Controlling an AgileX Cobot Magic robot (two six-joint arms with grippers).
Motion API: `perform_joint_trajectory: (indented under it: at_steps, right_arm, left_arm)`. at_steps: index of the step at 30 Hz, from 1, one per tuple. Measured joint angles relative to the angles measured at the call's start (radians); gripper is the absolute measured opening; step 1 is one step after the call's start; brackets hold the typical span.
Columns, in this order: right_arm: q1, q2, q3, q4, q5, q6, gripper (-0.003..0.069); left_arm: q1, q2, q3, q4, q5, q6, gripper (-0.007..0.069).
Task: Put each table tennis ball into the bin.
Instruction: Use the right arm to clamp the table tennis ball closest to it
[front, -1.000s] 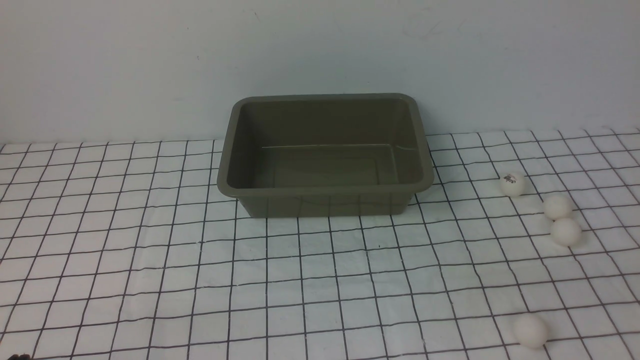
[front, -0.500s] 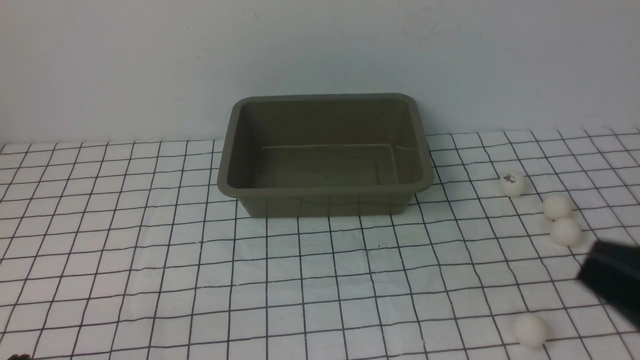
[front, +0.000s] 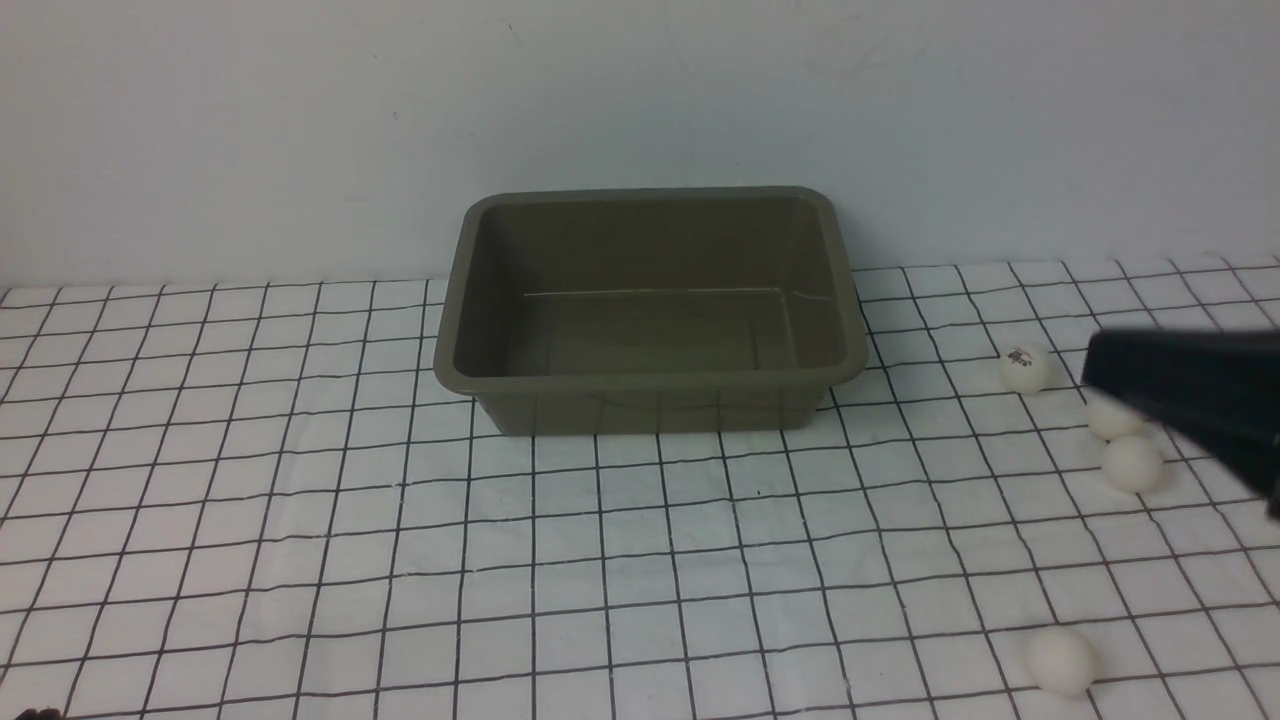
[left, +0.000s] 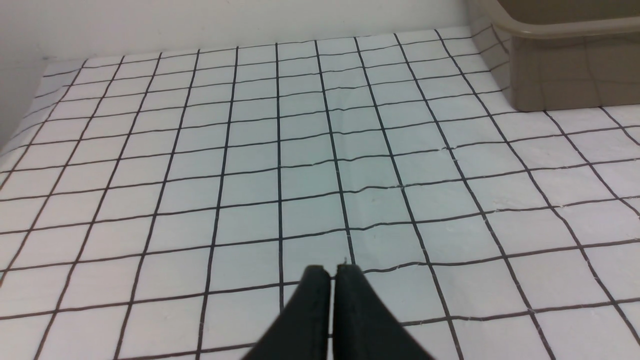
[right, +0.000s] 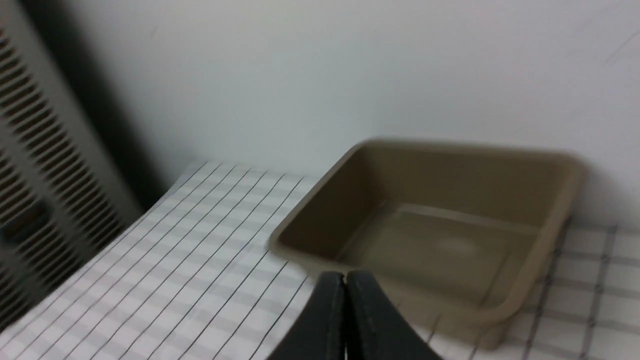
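The olive-brown bin (front: 650, 381) stands empty at the back middle of the grid cloth. Several white balls lie to its right: one with a dark logo (front: 1025, 367), one (front: 1110, 420) partly hidden behind my right gripper, one (front: 1131, 464) just nearer, and one (front: 1061, 660) near the front edge. My right gripper (front: 1090, 362) is shut and empty, held above the cloth beside the logo ball. In the right wrist view it (right: 345, 275) points toward the bin (right: 465, 175). My left gripper (left: 332, 270) is shut and empty, low over bare cloth left of the bin (left: 565, 75).
A white wall (front: 640, 100) rises right behind the bin. A slatted grey panel (right: 35, 165) stands past the cloth's far left end. A small dark tip (front: 40, 714) shows at the front left corner.
My right gripper came into view from the right edge, then moved left; it now covers part of one ball. The balls and bin have not moved.
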Motion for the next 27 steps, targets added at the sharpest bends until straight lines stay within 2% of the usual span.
perform_joint_trajectory:
  at_steps: [5, 7, 9, 12, 14, 16, 17, 19, 22, 24, 26, 27]
  right_arm:
    - [0.0, 0.0, -0.113, 0.003, 0.416, 0.036, -0.0011]
    - [0.0, 0.0, -0.131, 0.012, 0.578, 0.0, -0.0011]
    - [-0.001, 0.0, -0.133, 0.025, 0.712, -0.091, -0.0011]
    - [-0.001, 0.0, -0.131, 0.112, 0.855, -0.327, -0.0011]
    - [-0.001, 0.0, -0.121, 0.256, 0.958, -0.57, -0.0011]
    - [-0.001, 0.0, -0.118, 0.47, 1.094, -0.886, -0.0011]
    - [-0.001, 0.0, -0.118, 0.511, 1.119, -0.941, -0.0011]
    - [-0.001, 0.0, -0.118, 0.709, 1.235, -1.182, -0.0011]
    - [-0.002, 0.0, -0.117, 0.905, 1.317, -1.383, -0.0011]
    - [-0.002, 0.0, -0.117, 1.089, 1.362, -1.574, -0.0011]
    - [-0.002, 0.001, -0.117, 1.258, 1.382, -1.692, -0.0011]
    - [-0.002, 0.002, -0.116, 1.371, 1.39, -1.809, -0.0011]
  left_arm:
    - [0.0, 0.0, 0.0, 0.0, 0.0, 0.0, -0.0005]
    - [0.0, 0.0, 0.0, 0.0, 0.0, 0.0, -0.0005]
    - [0.0, 0.0, 0.0, 0.0, 0.0, 0.0, -0.0005]
    - [0.0, 0.0, 0.0, 0.0, 0.0, 0.0, -0.0005]
    - [0.0, 0.0, 0.0, 0.0, 0.0, 0.0, -0.0005]
    - [0.0, 0.0, 0.0, 0.0, 0.0, 0.0, -0.0005]
    - [0.0, 0.0, 0.0, 0.0, 0.0, 0.0, -0.0005]
    - [0.0, 0.0, 0.0, 0.0, 0.0, 0.0, -0.0005]
    - [0.0, 0.0, 0.0, 0.0, 0.0, 0.0, -0.0005]
    - [0.0, 0.0, 0.0, 0.0, 0.0, 0.0, -0.0005]
    - [0.0, 0.0, 0.0, 0.0, 0.0, 0.0, -0.0005]
    - [0.0, 0.0, 0.0, 0.0, 0.0, 0.0, -0.0005]
